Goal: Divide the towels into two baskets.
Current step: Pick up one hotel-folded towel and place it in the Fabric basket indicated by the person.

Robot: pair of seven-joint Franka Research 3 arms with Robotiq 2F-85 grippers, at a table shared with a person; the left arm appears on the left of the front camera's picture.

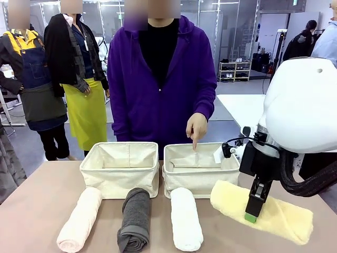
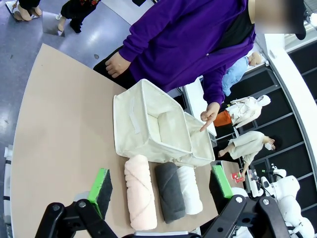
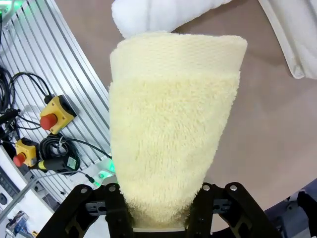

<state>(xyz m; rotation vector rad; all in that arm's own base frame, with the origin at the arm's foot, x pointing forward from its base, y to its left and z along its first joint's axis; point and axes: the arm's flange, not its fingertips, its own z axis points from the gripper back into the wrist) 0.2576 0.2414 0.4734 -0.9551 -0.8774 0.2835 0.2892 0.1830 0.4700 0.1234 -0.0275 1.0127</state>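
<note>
the right gripper [image 1: 251, 213] squeezes the yellow towel [image 1: 281, 217], which is in the air above the table [image 1: 42, 200]. the left gripper [image 2: 161, 183] is wide open, holding nothing, high over the table.

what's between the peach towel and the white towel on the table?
The dark grey towel, rolled, parallel to the peach towel and white towel; front view shows it.
</note>
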